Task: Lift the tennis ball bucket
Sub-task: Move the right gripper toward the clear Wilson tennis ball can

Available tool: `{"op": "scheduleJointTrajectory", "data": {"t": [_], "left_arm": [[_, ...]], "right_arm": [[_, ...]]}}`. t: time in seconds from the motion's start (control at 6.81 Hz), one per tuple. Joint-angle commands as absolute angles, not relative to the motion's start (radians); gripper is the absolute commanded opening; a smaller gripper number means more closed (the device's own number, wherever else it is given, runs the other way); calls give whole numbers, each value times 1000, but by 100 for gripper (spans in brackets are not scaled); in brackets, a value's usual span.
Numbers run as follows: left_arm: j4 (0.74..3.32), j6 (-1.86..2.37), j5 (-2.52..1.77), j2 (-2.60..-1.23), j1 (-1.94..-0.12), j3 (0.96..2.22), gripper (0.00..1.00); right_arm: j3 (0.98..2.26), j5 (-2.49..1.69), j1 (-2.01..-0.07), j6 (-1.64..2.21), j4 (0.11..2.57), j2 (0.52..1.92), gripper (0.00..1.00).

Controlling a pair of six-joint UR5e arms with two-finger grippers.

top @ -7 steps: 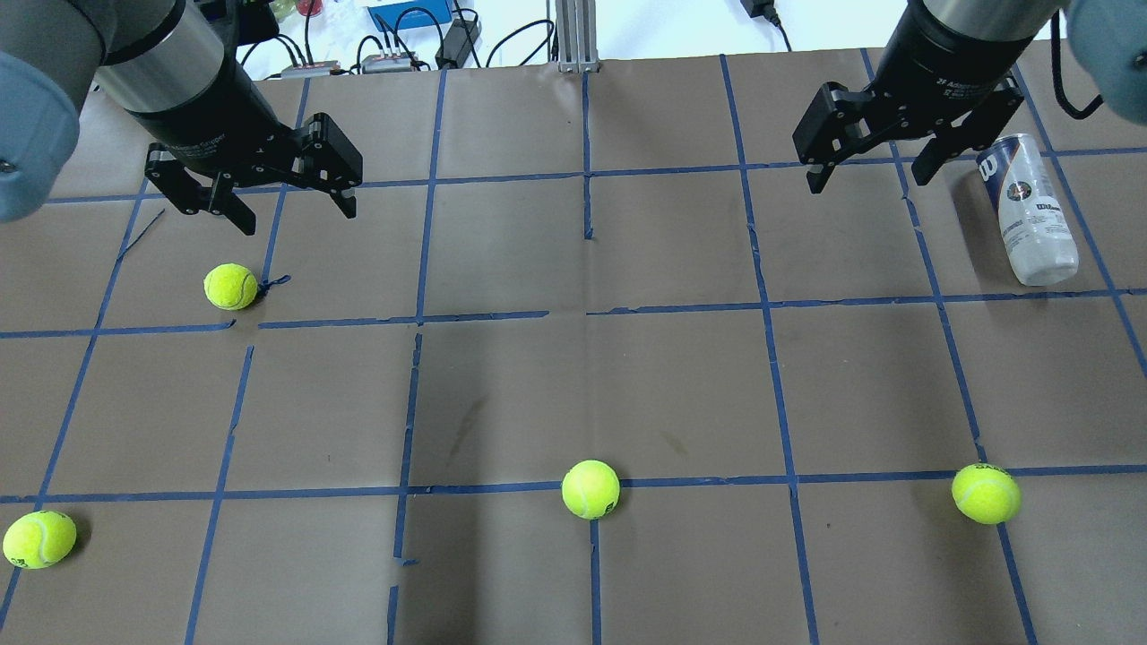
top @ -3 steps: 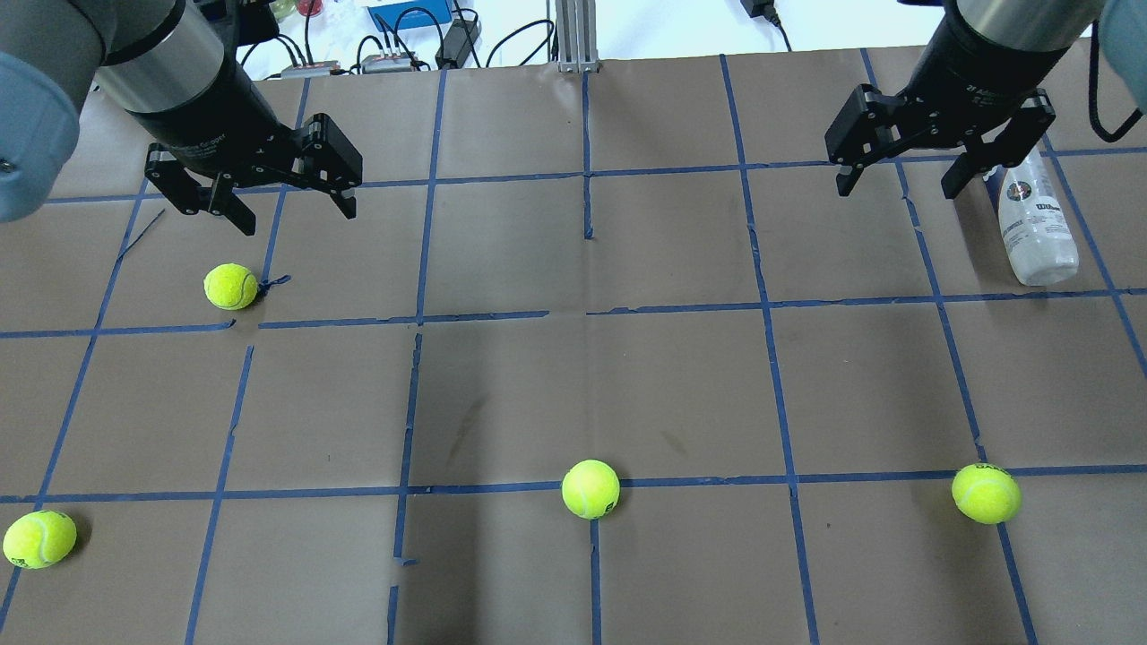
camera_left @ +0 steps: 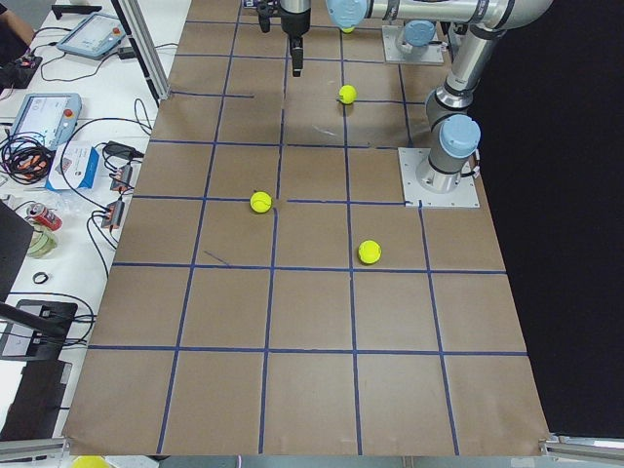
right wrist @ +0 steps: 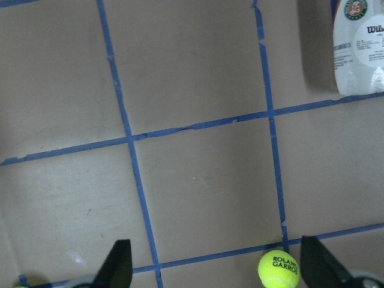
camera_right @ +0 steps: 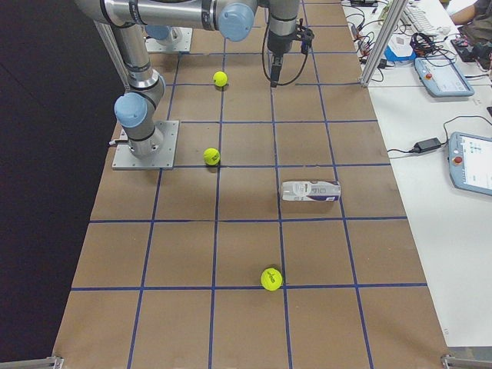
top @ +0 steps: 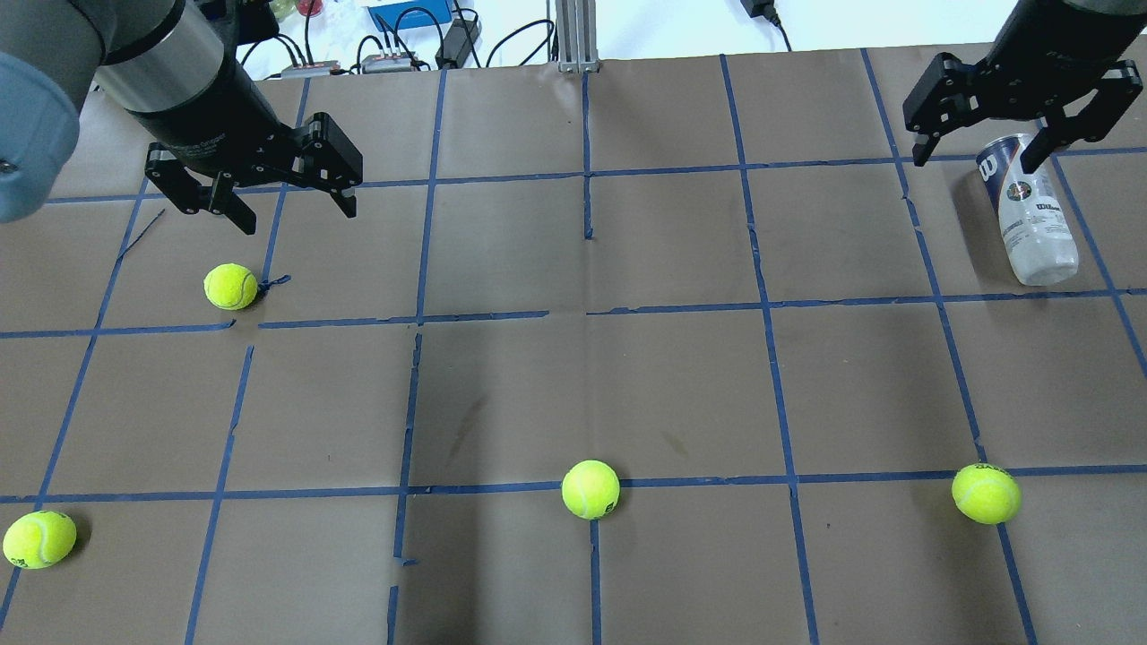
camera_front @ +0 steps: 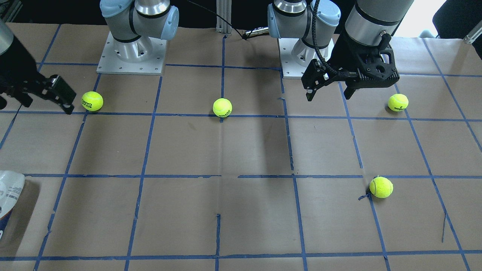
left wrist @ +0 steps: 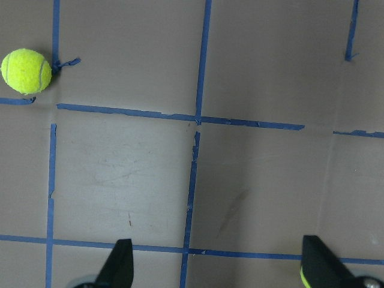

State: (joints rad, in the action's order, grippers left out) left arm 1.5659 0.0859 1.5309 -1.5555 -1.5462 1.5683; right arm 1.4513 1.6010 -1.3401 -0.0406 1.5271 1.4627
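The tennis ball bucket [top: 1030,215] is a clear can with a white and navy Wilson label. It lies on its side at the far right of the table and also shows in the front view [camera_front: 9,195], the right side view [camera_right: 310,191] and the right wrist view [right wrist: 360,51]. My right gripper [top: 977,154] is open and empty, raised above the table. In the overhead view it overlaps the can's far end. In its wrist view [right wrist: 219,270] the can sits at the upper right corner, not between the fingers. My left gripper [top: 297,218] is open and empty, hovering at the far left.
Several yellow-green tennis balls lie on the brown paper: one below the left gripper [top: 230,287], one at the near middle [top: 590,489], one at the near right [top: 986,493] and one at the near left corner [top: 38,539]. Blue tape lines grid the table.
My right gripper has moved right and farther away, from left of the can to over its far end, and has stayed open. The left arm and the can have not moved.
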Motion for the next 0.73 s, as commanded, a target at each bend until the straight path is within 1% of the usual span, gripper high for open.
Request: {"op": "scheduleJointTrajectory", "data": {"t": [0.0, 0.15, 0.29, 0.59], "left_arm": [[1565, 86, 1531, -1555, -1546, 1568, 100], [1565, 86, 1532, -1555, -1546, 1568, 100], [1565, 86, 1531, -1555, -1546, 1568, 100], [1566, 86, 1532, -1555, -1546, 1568, 100]], "right_arm": [[1311, 1615, -1260, -95, 1621, 1251, 100], [1268, 1664, -1209, -132, 1655, 1183, 100], [1258, 1684, -1139, -176, 1702, 1145, 100], [1253, 1686, -1031, -366, 1874, 1038, 100]]}}
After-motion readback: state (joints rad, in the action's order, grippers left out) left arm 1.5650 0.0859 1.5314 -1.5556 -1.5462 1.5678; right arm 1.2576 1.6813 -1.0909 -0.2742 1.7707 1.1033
